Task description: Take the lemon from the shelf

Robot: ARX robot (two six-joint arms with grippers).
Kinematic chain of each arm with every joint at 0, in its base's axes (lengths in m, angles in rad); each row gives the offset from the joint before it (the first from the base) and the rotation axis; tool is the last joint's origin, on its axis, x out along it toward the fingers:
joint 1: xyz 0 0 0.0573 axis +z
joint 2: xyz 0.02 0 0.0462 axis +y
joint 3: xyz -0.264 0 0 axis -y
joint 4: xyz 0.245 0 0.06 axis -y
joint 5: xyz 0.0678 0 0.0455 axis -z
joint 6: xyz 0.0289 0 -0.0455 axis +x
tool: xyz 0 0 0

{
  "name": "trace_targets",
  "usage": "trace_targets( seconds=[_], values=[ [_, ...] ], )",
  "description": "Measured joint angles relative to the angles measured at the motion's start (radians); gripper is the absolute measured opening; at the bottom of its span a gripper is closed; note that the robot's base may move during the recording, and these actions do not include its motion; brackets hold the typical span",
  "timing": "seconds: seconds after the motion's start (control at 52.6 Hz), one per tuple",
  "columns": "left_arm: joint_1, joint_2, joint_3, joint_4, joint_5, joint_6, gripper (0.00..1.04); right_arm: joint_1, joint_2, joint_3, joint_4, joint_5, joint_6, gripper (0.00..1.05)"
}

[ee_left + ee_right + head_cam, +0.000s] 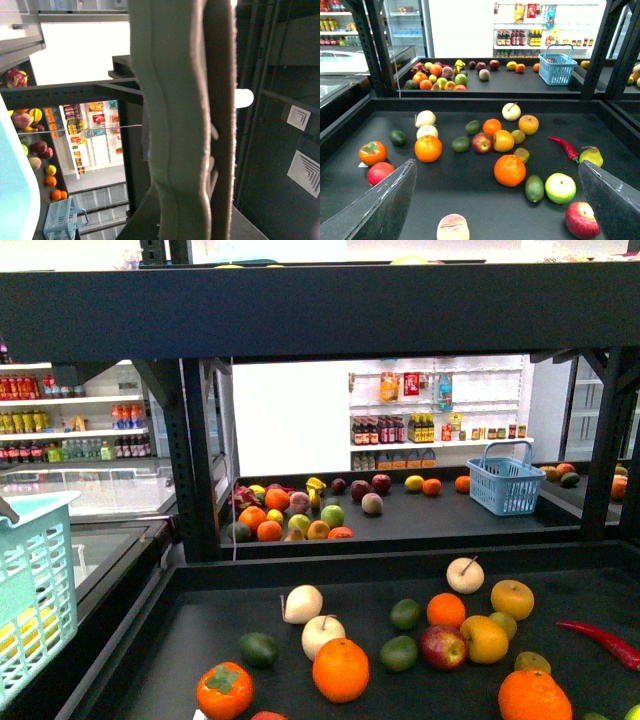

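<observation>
Hovering over the near tray of the shelf (470,102), the right gripper (496,164) is holding its two dark fingers (375,210) spread wide with nothing between them, reaching in low and roughly level above the fruit. The lemon (518,136), small and dull yellow, is lying on that tray tucked against the far side of a bigger yellow-orange fruit (503,141), which is sitting just beside a red apple (481,143); in the front view the lemon (507,621) is peeking out from behind that same fruit. The left gripper (207,125) is tilting upward towards the ceiling, its fingers closed on a turquoise basket (30,590) hanging off to the shelf's left.
</observation>
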Motion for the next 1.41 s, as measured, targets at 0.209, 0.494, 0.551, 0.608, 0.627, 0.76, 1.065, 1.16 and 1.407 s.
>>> trace_targets(
  seconds=[0.209, 0.494, 0.551, 0.608, 0.627, 0.76, 1.065, 1.16, 1.407],
  values=[
    [0.011, 0.049, 0.0, 0.001, 0.03, -0.026, 0.08, 0.0, 0.0, 0.0, 0.0, 0.0, 0.0, 0.97],
    [0.024, 0.058, 0.0, 0.006, 0.056, -0.024, 0.08, 0.0, 0.0, 0.0, 0.0, 0.0, 0.0, 0.97],
    [0.025, 0.058, 0.0, 0.006, 0.058, -0.024, 0.08, 0.0, 0.0, 0.0, 0.0, 0.0, 0.0, 0.97],
    [0.026, 0.058, 0.0, 0.006, 0.059, -0.024, 0.08, 0.0, 0.0, 0.0, 0.0, 0.0, 0.0, 0.97],
    [0.026, 0.058, 0.0, 0.006, 0.059, -0.024, 0.08, 0.0, 0.0, 0.0, 0.0, 0.0, 0.0, 0.97],
    [0.025, 0.058, 0.0, 0.012, 0.077, -0.024, 0.28, 0.0, 0.0, 0.0, 0.0, 0.0, 0.0, 0.97],
    [0.017, 0.057, 0.002, 0.017, 0.096, -0.025, 0.83, 0.0, 0.0, 0.0, 0.0, 0.0, 0.0, 0.97],
    [0.017, 0.057, 0.002, 0.017, 0.096, -0.024, 0.99, 0.0, 0.0, 0.0, 0.0, 0.0, 0.0, 0.97],
    [0.017, 0.057, 0.002, 0.017, 0.097, -0.024, 0.97, 0.0, 0.0, 0.0, 0.0, 0.0, 0.0, 0.97]
  ],
)
